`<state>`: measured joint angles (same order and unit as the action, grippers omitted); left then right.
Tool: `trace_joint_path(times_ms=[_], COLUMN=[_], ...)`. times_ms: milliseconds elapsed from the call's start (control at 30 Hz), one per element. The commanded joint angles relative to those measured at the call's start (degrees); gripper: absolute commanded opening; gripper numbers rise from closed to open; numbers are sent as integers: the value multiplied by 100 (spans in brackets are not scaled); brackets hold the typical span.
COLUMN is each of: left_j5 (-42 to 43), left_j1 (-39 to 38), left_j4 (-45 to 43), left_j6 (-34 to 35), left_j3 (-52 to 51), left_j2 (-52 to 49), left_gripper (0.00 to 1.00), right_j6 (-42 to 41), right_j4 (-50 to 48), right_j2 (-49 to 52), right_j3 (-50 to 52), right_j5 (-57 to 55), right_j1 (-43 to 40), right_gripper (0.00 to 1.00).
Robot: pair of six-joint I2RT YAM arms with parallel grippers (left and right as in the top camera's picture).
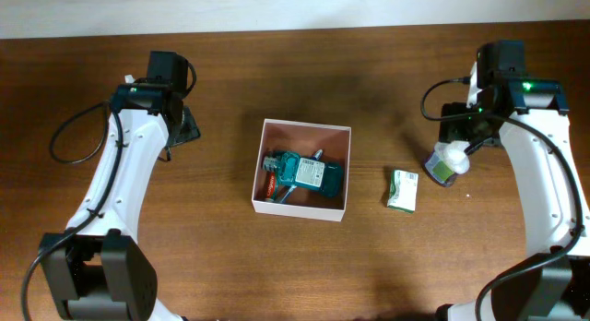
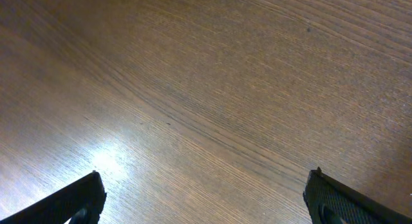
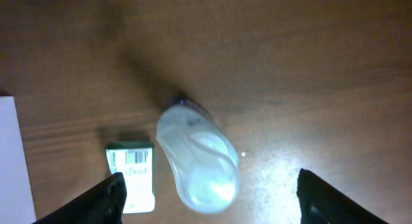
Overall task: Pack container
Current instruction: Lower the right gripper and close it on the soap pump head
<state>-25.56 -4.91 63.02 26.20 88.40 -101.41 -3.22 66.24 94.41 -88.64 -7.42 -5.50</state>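
Note:
The container [image 1: 303,128] is a shallow square white box with a pinkish-brown inside, at the table's middle. A teal packet and other small items [image 1: 304,172] lie in it. Its white edge shows at the left of the right wrist view [image 3: 11,159]. My right gripper [image 3: 209,195] is open above a small clear bottle with a white cap [image 3: 198,156] [image 1: 449,160], which stands on the table between the fingers. A green-and-white packet [image 1: 402,189] lies left of the bottle [image 3: 134,172]. My left gripper [image 2: 205,198] is open over bare wood at the far left.
The table is dark brown wood [image 1: 221,256]. A white wall runs along the far edge [image 1: 277,7]. Black cables loop beside both arms.

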Motion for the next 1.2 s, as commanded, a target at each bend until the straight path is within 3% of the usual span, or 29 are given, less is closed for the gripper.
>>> trace_joint_path(times_ms=[0, 300, 500, 633, 1167], left_j5=[-81, -81, -81, -81, -81], left_j1=[9, 9, 9, 9, 9], left_j4=[7, 7, 7, 7, 7], left_j6=[-13, -13, -13, -13, -13], left_j3=[28, 28, 31, 31, 28], left_j2=[87, 87, 87, 87, 87], left_gripper=[99, 99, 99, 99, 99], right_j6=[260, 645, 643, 643, 407], right_j4=[-50, -243, -396, -396, 129], right_j2=[46, 549, 702, 723, 723], right_j3=[35, 35, 35, 35, 35], right_j5=[79, 531, 531, 529, 684], right_j1=[-26, -26, -26, -26, -466], right_gripper=[76, 74, 66, 53, 54])
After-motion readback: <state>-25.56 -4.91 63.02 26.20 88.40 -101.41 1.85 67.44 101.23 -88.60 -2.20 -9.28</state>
